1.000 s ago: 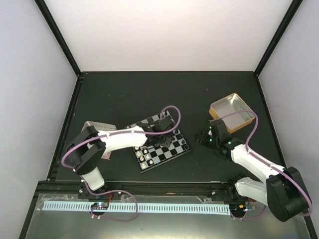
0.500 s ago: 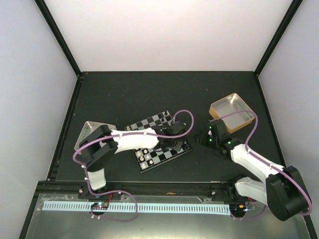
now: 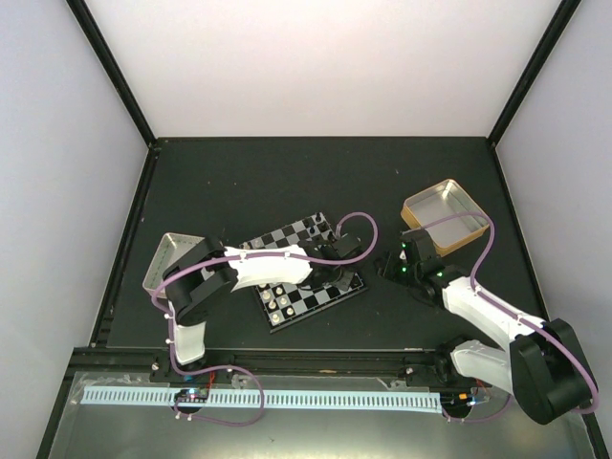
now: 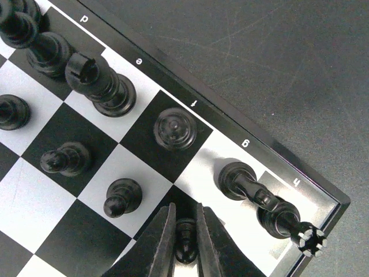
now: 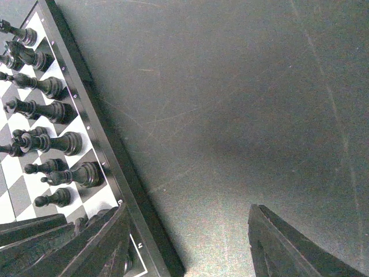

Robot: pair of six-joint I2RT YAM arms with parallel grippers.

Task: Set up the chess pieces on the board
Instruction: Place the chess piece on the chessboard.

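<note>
The board lies mid-table, with cream-white chess pieces along its near edge. In the left wrist view black pieces stand along the rim: a bishop, a knight and a rook, with three pawns one row in. My left gripper is shut on a black pawn over a dark square in front of the knight. My right gripper hangs open over bare table just off the board's corner, holding nothing.
A gold tin sits at the back right, behind the right arm. A silver tray lies left of the board, partly under the left arm. Black frame rails edge the table.
The left arm has shifted a little right over the board toward its right corner. The right arm has not moved.
</note>
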